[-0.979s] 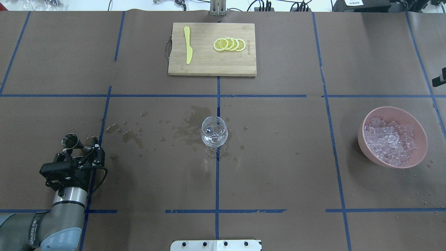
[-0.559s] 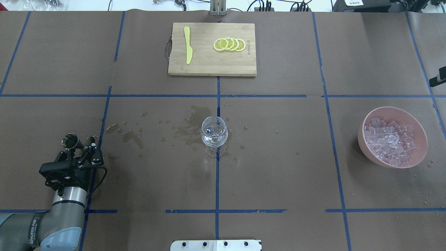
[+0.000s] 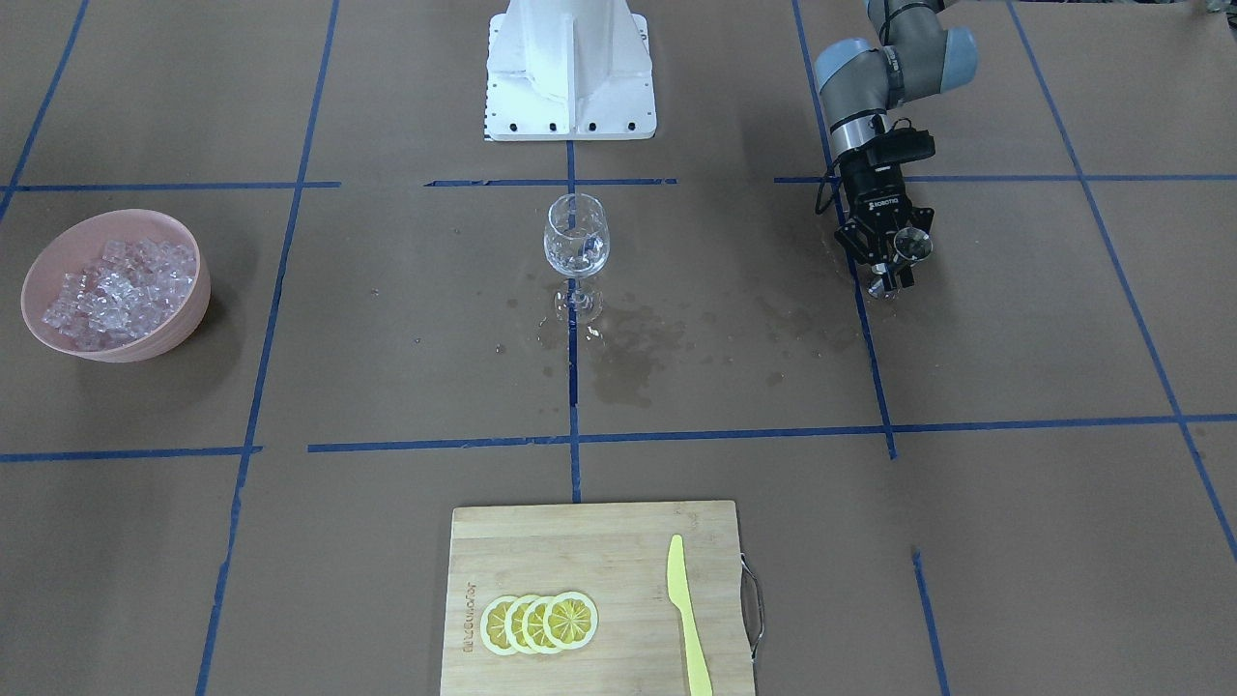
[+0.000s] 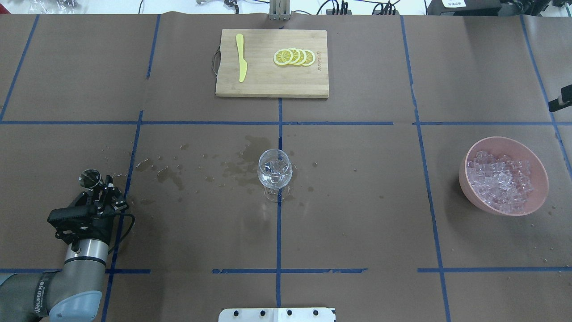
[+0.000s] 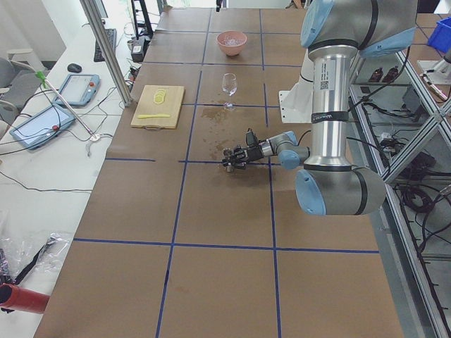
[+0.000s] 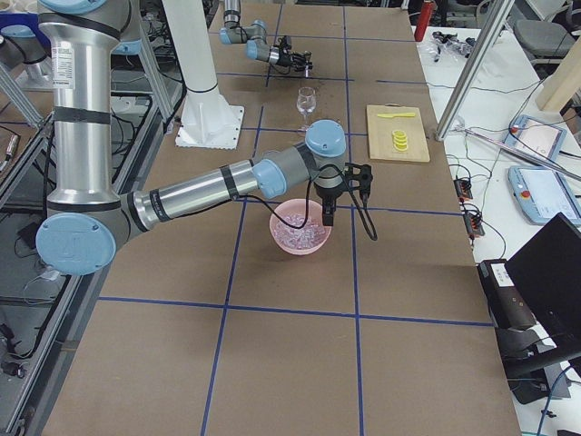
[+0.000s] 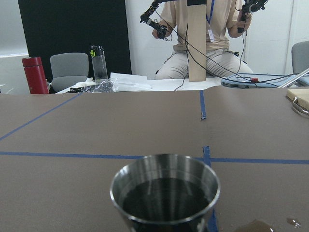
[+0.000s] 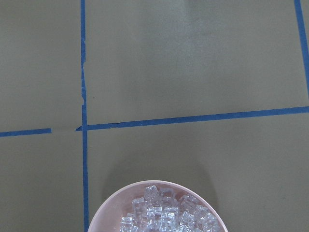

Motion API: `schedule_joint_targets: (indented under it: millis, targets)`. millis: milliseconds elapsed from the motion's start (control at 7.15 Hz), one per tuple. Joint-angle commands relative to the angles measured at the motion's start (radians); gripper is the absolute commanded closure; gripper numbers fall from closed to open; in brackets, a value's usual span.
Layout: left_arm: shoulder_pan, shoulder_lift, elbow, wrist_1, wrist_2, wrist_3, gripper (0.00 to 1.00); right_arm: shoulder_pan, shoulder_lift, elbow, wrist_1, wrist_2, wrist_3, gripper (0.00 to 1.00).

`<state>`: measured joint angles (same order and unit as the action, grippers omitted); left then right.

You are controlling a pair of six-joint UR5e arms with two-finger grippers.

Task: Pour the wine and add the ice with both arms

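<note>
The left gripper (image 3: pixel 889 274) pinches a metal jigger (image 3: pixel 911 246) at near left. The right gripper (image 6: pixel 327 218) hangs over the ice (image 3: pixel 116 285) at right; it is open and empty.

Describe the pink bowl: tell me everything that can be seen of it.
The pink bowl is round and deep with a plain rim and no handles, and it looks like matte plastic. It stands upright on the brown paper inside one blue-taped square on the robot's right side, well away from the wine glass. A heap of clear ice cubes fills much of it. Nothing else touches it. The right gripper hangs above it, apart.
</note>
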<state>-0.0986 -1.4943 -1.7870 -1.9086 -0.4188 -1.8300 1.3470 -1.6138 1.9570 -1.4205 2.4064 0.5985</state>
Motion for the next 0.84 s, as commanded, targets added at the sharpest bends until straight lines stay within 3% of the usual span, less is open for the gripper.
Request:
schedule_joint_targets:
  millis: [0, 559, 699]
  targets:
    - [-0.001, 0.006, -0.043, -0.003, 0.0, 0.0, 1.0, 0.0, 0.0, 0.0, 0.0, -0.001, 0.001, 0.0]
    - [-0.022, -0.01, -0.12, -0.009, 0.0, 0.009, 1.0, -0.002, -0.008, 0.002, 0.005, -0.012, 0.003, 0.0]
    - [-0.03, -0.009, -0.132, -0.057, 0.0, 0.021, 1.0, -0.031, -0.03, 0.032, 0.006, -0.054, 0.007, 0.0]
